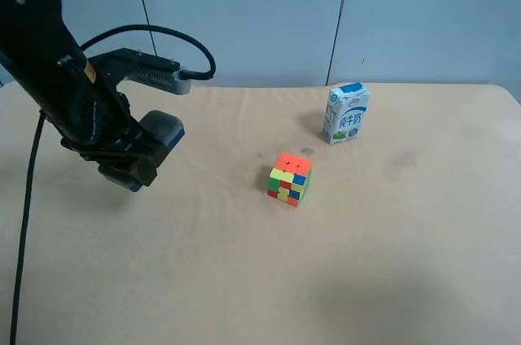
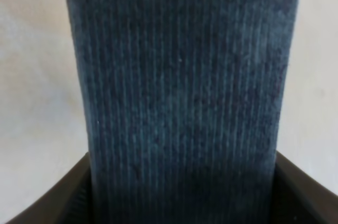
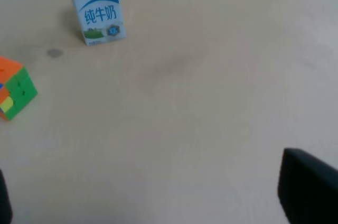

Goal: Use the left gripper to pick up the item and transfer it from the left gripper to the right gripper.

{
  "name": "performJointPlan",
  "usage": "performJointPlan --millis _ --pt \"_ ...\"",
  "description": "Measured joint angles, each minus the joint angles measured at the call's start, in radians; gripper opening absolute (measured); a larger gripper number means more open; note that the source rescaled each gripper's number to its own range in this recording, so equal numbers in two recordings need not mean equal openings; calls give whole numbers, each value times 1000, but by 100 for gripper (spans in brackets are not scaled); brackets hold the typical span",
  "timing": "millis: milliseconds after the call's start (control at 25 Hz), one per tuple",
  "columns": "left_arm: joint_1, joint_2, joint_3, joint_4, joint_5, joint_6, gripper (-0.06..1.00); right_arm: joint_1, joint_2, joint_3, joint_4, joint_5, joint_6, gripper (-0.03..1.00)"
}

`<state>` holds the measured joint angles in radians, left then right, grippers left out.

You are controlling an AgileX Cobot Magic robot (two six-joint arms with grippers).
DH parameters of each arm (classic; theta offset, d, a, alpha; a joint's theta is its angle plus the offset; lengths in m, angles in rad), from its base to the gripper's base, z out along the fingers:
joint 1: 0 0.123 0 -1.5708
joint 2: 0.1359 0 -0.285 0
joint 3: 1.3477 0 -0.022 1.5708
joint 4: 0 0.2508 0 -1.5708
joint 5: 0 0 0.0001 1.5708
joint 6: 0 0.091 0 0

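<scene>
just a block [image 2: 179, 92], cube [image 1: 290, 179] and carton [image 1: 346, 113]

High overview; two close wrist views

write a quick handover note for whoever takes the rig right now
Left gripper: shut on the dark block, which looks lifted off the table.
Right gripper: open and empty, out of the high view. The cube and milk carton stand untouched.
Done: pickup.
Left: bring the grippers together, close the right one on the block, then open the left.
</scene>
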<state>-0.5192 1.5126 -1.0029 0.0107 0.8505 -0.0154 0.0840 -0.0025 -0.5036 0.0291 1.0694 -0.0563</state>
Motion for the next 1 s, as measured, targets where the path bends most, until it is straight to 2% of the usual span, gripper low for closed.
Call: performJointPlan --millis 360,480,600,840,1000 --pt "-1 -176 0 -18 283 282 0 0 0 0 0 0 0 99" --pt "-29 -193 0 -29 340 354 0 0 0 0 0 0 0 99" --pt "-98 -194 0 -28 342 384 0 0 0 0 0 0 0 99" --pt "-280 -194 0 10 282 390 0 0 0 0 0 0 0 99" --pt "-355 -194 0 13 227 387 0 0 0 0 0 0 0 99"
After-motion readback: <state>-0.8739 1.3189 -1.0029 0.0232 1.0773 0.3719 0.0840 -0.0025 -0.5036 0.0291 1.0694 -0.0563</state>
